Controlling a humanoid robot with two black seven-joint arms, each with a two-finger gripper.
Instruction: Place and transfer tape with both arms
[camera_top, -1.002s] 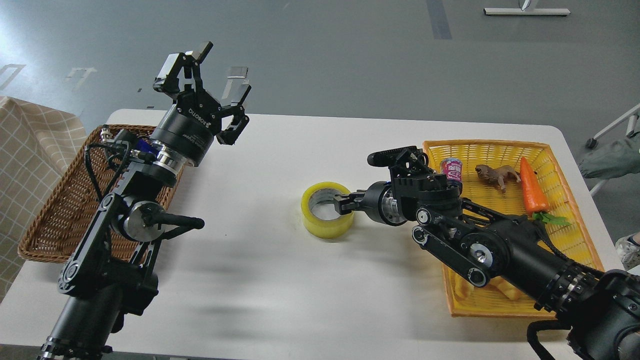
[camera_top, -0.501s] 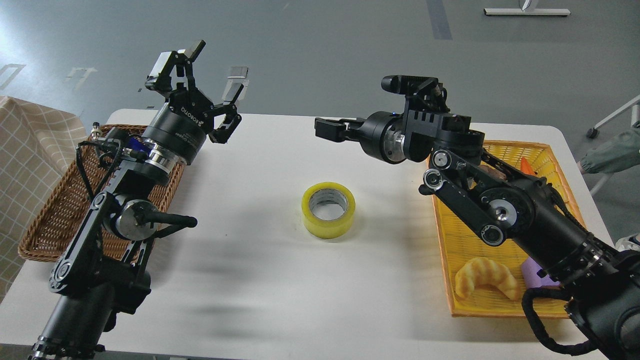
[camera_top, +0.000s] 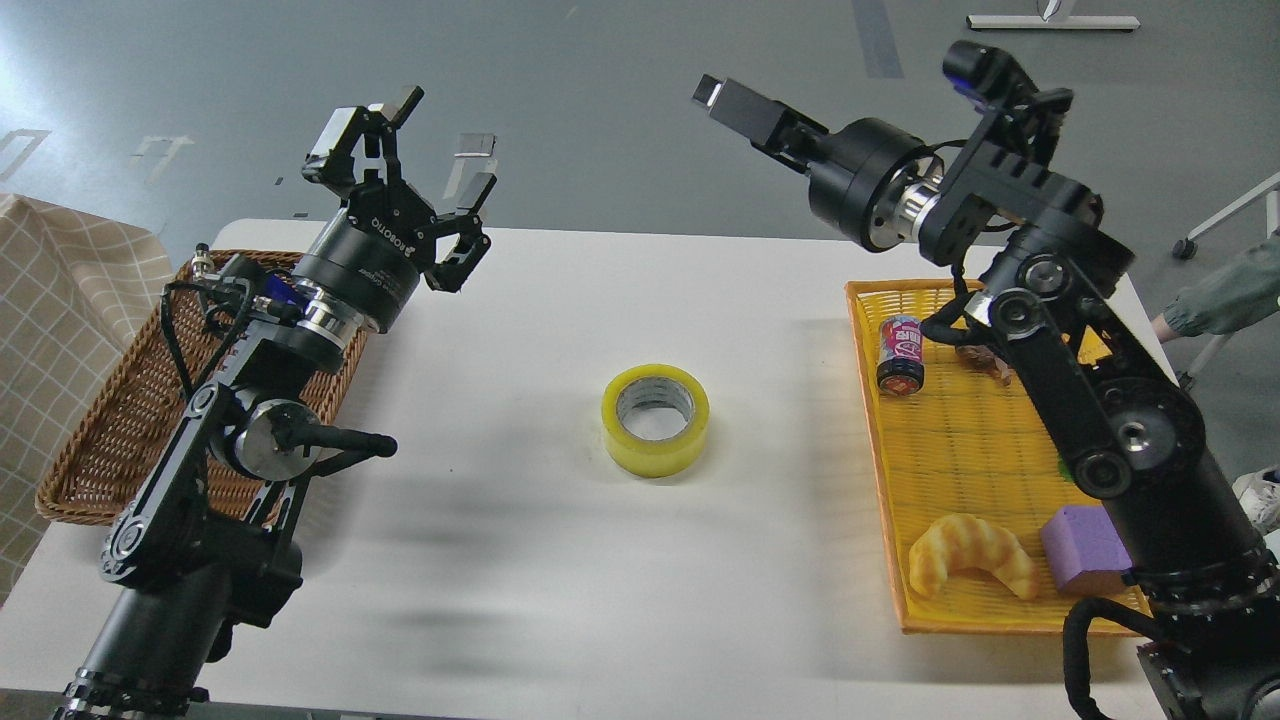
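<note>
The tape (camera_top: 655, 418), a yellow roll with a pale grey core, lies flat on the white table (camera_top: 560, 580) near its middle, touched by nothing. My left gripper (camera_top: 415, 150) is open and empty, fingers spread, raised above the table's back left corner, well left of the tape. My right gripper (camera_top: 728, 102) is raised high over the back of the table, up and to the right of the tape, pointing left. It is seen side-on, so its fingers cannot be told apart. It holds nothing that I can see.
A brown wicker basket (camera_top: 100, 440) stands at the left under my left arm. A yellow basket (camera_top: 885, 500) at the right holds a small can (camera_top: 900, 352), a croissant (camera_top: 970, 565) and a purple block (camera_top: 1085, 548). My right arm hides part of it.
My right gripper has let go of the tape's rim and risen up and to the right, away from the table. The tape stays in place. My left arm has barely moved.
</note>
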